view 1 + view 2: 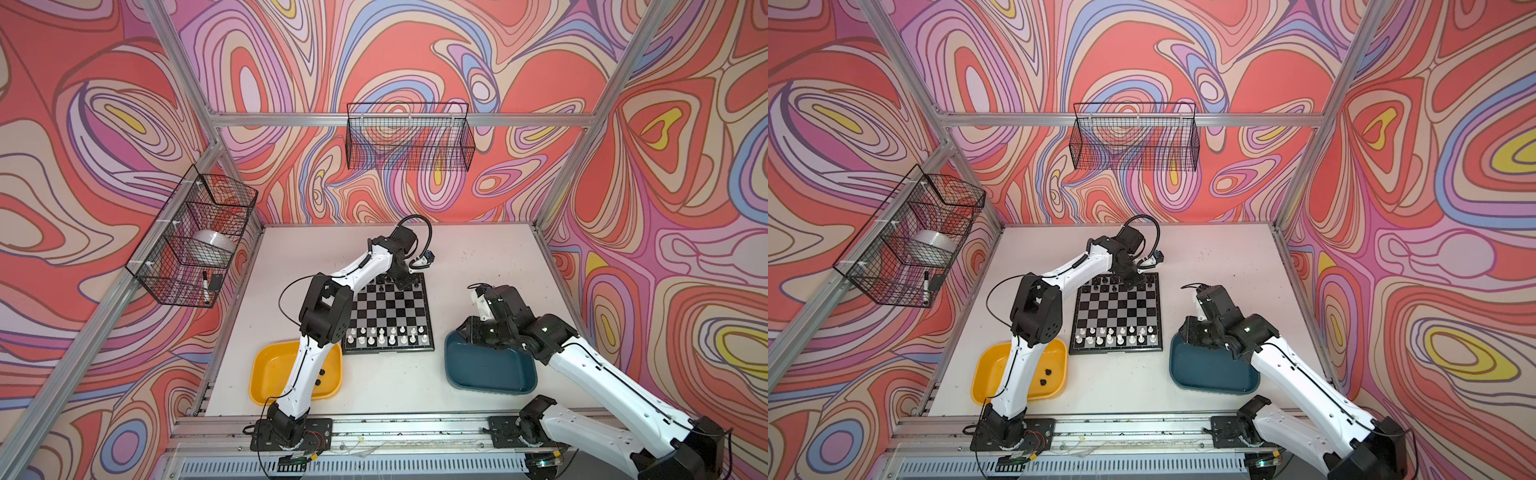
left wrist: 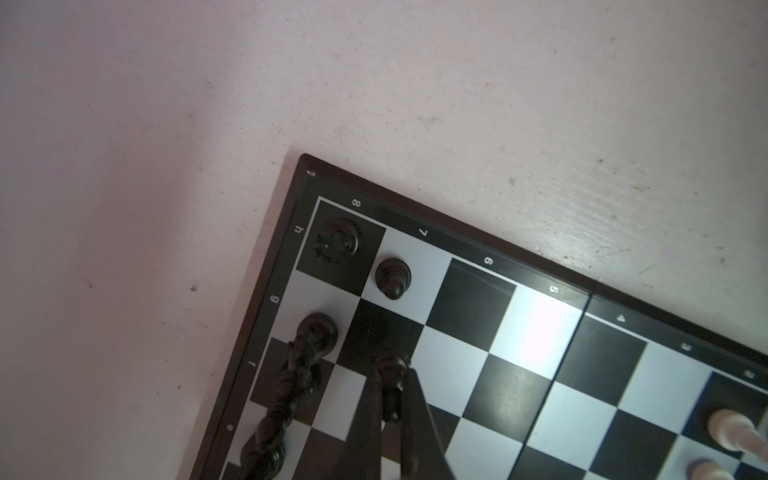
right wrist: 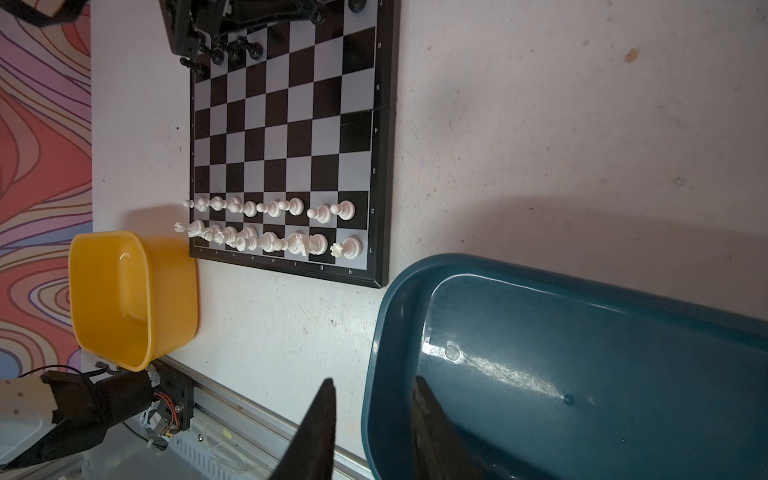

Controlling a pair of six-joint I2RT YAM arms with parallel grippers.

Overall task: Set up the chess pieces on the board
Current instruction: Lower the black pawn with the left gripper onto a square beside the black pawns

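Black-and-grey board (image 1: 390, 311) mid-table; far rows partly hidden by left arm. Teal tray (image 1: 490, 374) part covered by right arm; right gripper (image 3: 372, 382) over its rim, jaws apart, empty. Yellow tray (image 1: 270, 374): two black pieces (image 1: 1049, 371). Left gripper (image 2: 392, 368) clamps black pawn (image 2: 391, 395) near far corner. White pieces (image 3: 270, 241) fill near rows.

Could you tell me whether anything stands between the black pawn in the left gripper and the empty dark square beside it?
Nothing visible does. The left gripper is shut on the black pawn at the edge of the bare dark square; a black piece and another pawn stand on neighbouring squares, beside the path.
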